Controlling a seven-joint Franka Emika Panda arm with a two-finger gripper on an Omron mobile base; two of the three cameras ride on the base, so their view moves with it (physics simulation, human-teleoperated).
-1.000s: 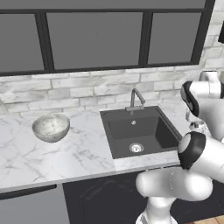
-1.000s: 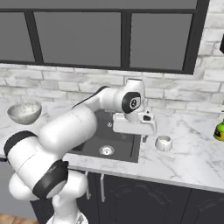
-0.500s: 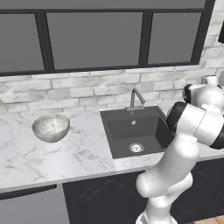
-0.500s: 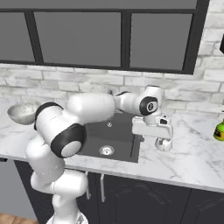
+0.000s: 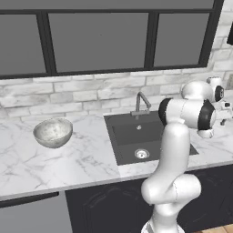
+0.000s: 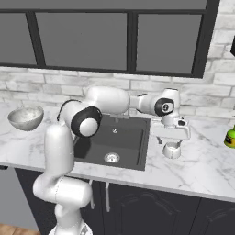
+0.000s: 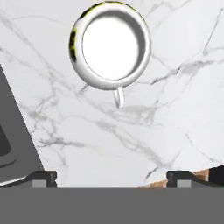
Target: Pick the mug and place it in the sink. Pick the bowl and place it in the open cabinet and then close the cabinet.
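Note:
The small white mug (image 6: pixel 172 149) stands upright on the marble counter just right of the sink (image 6: pixel 137 137). My gripper (image 6: pixel 173 138) hangs open above the counter in front of it, pointing down, without touching it. In the hand view the mug (image 7: pixel 110 46) shows from above with a yellow-green tinge on its rim. Its handle (image 7: pixel 119 97) points toward my gripper (image 7: pixel 111 178), whose fingertips (image 7: pixel 41 177) stand wide apart. The speckled stone bowl (image 5: pixel 53 132) sits far left on the counter, also seen as the bowl (image 6: pixel 26 118). The cabinet is out of view.
The dark sink (image 5: pixel 154 150) has a round steel drain (image 5: pixel 141 154) and a slim faucet (image 5: pixel 141 103) behind it. A green bottle (image 6: pixel 231 136) stands at the far right. Black-framed grey panels (image 5: pixel 98 41) run along the brick wall. Black base cabinets (image 6: pixel 151 206) lie below.
The arm has swung right, from over the sink to near the mug. The gripper has stayed open. Mug and bowl have not moved.

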